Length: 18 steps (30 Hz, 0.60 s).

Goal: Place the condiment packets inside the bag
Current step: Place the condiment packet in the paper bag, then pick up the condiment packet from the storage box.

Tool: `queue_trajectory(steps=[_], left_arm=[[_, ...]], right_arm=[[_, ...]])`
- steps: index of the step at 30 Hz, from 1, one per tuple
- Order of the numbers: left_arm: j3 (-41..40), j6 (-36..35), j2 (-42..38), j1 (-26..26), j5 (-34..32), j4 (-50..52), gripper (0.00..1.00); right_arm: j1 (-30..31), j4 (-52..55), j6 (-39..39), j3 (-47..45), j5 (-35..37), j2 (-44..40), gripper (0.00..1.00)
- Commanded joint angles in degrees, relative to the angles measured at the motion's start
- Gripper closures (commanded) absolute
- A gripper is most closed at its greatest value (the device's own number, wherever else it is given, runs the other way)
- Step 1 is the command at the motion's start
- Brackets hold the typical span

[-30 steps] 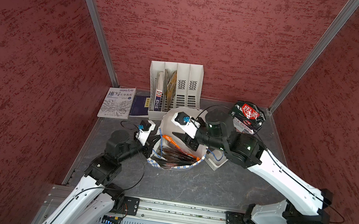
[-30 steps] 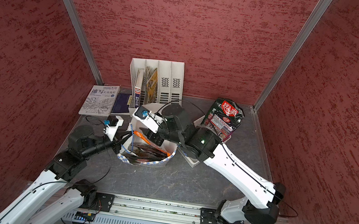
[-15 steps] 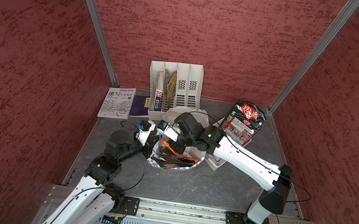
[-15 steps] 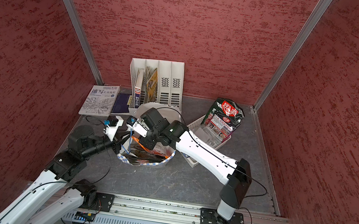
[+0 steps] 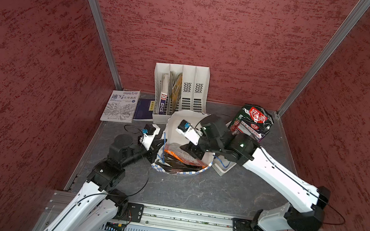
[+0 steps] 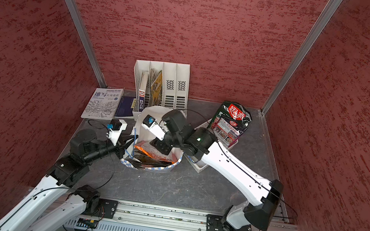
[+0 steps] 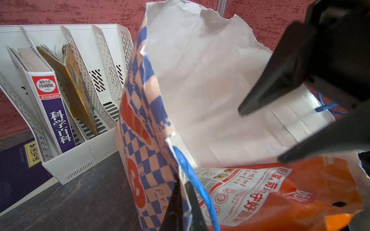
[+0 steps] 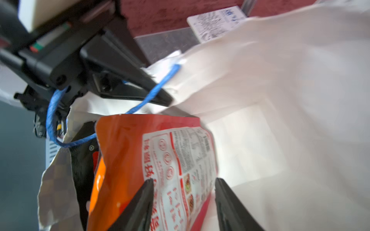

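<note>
Vs half a sec ago, R gripper (image 8: 183,181) has moved down deeper in the bag (image 7: 200,80), jaws now spread over the orange packet (image 8: 124,150) lying inside, while L gripper (image 7: 181,182) stays pinched on bag's rim.

Three dark-red walls (image 5: 216,27) with a rough, mottled plaster texture box in the scene, joined at the back corners by slanting silver metal posts (image 5: 98,23). The counter (image 5: 193,191) is dark grey and stone-like, evenly lit. A silver rail (image 5: 177,218) runs along its front edge.
</note>
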State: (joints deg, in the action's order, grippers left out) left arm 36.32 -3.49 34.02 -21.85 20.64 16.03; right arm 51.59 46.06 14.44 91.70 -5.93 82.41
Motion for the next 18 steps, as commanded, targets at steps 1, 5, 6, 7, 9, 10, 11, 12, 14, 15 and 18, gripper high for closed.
queue_trajectory(steps=[1, 5, 6, 7, 9, 10, 11, 12, 14, 15, 18], left_arm=[[-0.01, -0.91, -0.50, -0.13, 1.24, -1.95, 1.00], [-0.02, -0.96, -0.45, -0.13, 1.55, -2.20, 1.00], [-0.01, -0.91, -0.41, -0.13, 1.70, -2.30, 1.00], [-0.02, -0.87, -0.37, -0.13, 1.78, -2.26, 1.00], [0.02, -0.80, -0.45, -0.13, 1.89, -2.23, 1.00], [-0.01, -0.75, -0.49, -0.15, 1.94, -2.10, 1.00], [-0.02, -0.76, -0.53, -0.15, 1.94, -2.17, 1.00], [-0.02, -0.78, -0.58, -0.13, 1.94, -2.21, 1.00], [-0.01, -0.73, -0.62, -0.13, 1.87, -2.18, 1.00], [-0.02, -0.82, -0.62, -0.13, 1.86, -2.23, 1.00], [0.02, -0.86, -0.55, -0.13, 1.66, -2.11, 1.00]], right_arm=[[-10.05, -2.94, -6.37, -0.54, 5.28, -8.09, 0.34], [-29.17, -3.34, -10.73, -5.73, 4.64, -12.13, 0.16], [-34.86, -4.64, -11.90, -7.58, 3.71, -12.33, 0.12], [-40.19, -5.58, -13.84, -9.18, 0.94, -12.04, 0.09], [-51.94, -8.28, -18.67, -11.63, -6.22, -10.59, 0.05], [-56.90, -10.04, -20.84, -13.14, -9.87, -9.24, 0.04], [-60.92, -12.23, -22.85, -14.36, -12.94, -8.07, 0.03], [-64.28, -13.92, -24.46, -15.69, -15.61, -6.64, 0.02], [-68.60, -16.59, -25.64, -17.64, -19.18, -4.01, 0.02], [-69.68, -17.94, -25.53, -18.50, -20.45, -2.85, 0.01], [-70.83, -19.73, -24.79, -19.71, -25.42, 1.59, 0.01]])
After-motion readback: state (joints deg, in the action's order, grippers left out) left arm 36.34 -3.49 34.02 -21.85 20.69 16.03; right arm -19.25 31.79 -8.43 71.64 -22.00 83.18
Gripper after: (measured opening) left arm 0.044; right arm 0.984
